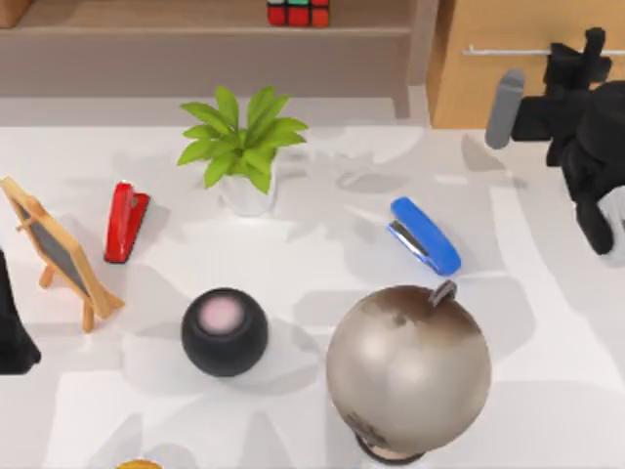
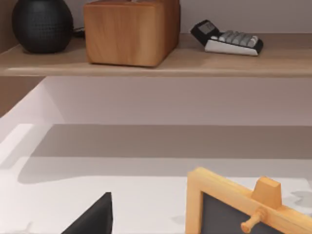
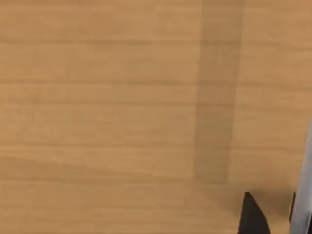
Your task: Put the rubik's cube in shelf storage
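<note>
The cube [image 1: 298, 12] sits on the shelf [image 1: 205, 44] board at the top view's far edge, above the plant [image 1: 242, 147]. The right gripper [image 1: 593, 44] is at the table's right, against the cabinet [image 1: 488, 88] by its handle [image 1: 508, 51]; the right wrist view gives wood grain and dark fingertips [image 3: 253, 217], grip state cannot be told. The left arm [image 1: 12, 327] is parked at the left edge beside the easel [image 1: 57, 252]; its wrist view adds a speaker [image 2: 43, 24], wooden box [image 2: 130, 31] and calculator [image 2: 226, 40] on the board.
</note>
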### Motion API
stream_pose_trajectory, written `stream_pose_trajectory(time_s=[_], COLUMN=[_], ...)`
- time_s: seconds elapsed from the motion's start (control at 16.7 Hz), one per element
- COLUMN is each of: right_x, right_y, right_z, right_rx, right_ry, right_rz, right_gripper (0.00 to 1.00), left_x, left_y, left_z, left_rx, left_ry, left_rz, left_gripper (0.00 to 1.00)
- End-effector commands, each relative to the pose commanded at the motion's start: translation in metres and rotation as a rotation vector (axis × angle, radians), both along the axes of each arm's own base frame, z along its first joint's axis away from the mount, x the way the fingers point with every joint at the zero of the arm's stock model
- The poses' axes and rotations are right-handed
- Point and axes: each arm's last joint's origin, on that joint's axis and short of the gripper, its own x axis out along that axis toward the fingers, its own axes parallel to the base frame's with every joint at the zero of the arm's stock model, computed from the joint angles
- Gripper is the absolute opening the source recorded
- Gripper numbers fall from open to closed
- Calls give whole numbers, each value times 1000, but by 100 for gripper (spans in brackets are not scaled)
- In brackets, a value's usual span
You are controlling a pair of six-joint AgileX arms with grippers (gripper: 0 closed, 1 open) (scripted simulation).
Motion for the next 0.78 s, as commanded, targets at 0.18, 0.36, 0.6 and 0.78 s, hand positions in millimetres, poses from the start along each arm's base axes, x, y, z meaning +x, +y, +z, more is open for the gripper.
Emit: stream_pose_trajectory(time_s=[0.18,0.36,0.6,0.78], right_x=[0,0,0,0], right_y=[0,0,0,0], right_z=[0,0,0,0], right_rx=[0,0,0,0], right_ry=[0,0,0,0], right_rz=[0,0,0,0], right_gripper=[68,90,100,100], left_x=[0,0,0,0], left_y=[0,0,0,0], left_z=[0,0,0,0], left_rx=[0,0,0,0], left_ry=[0,0,0,0], left_rz=[0,0,0,0], left_gripper=[100,100,100,100])
